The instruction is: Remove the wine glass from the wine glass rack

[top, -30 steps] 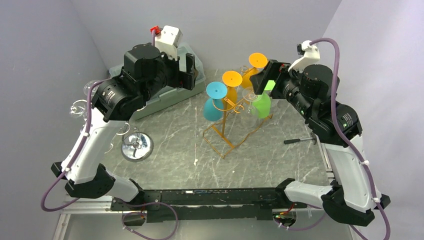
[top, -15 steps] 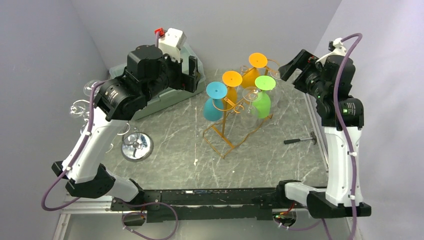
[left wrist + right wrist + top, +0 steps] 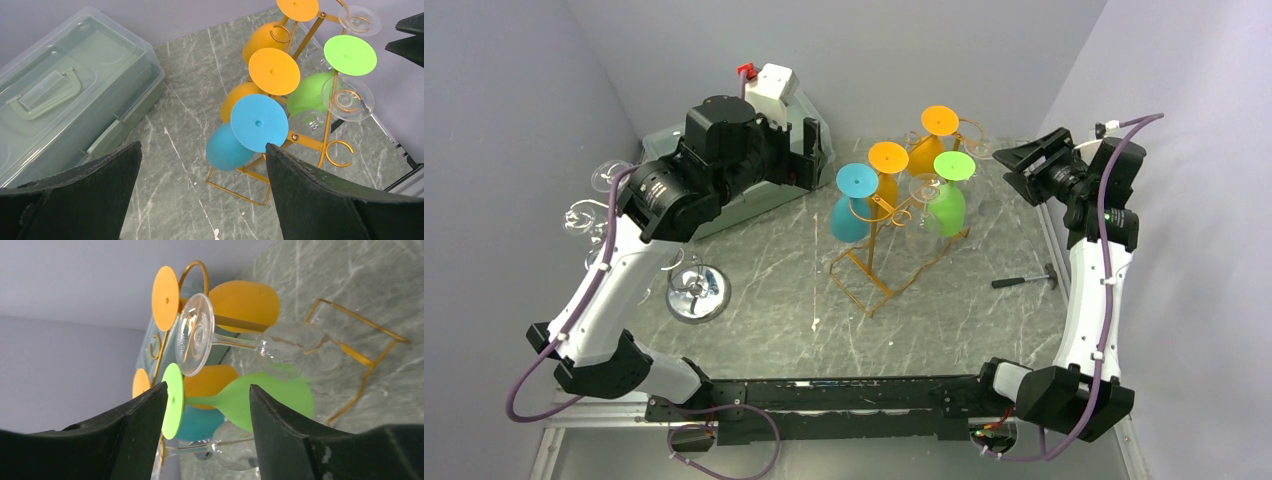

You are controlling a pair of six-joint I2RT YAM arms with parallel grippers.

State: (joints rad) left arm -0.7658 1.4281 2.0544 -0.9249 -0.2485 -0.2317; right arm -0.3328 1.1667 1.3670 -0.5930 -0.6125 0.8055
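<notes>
Left arm: I have it raised high to the left of the rack, wrist bent down toward it.
Left gripper [image 3: 202,147]: fingers spread wide, holding nothing, just left of the rack.
Right arm: it stands tall to the right of the rack, wrist turned sideways at it.
Right gripper [image 3: 208,389]: fingers partly open and closing, empty, short of the rack.
Rack: the thin golden-orange wire rack [image 3: 305,142] stands on the grey marbled table [image 3: 774,300].
Glasses: the green plastic wine glass [image 3: 948,205] hangs upside down on the rack's right side, nearest my right fingers, with a clear wine glass [image 3: 197,335] just beside it.
</notes>
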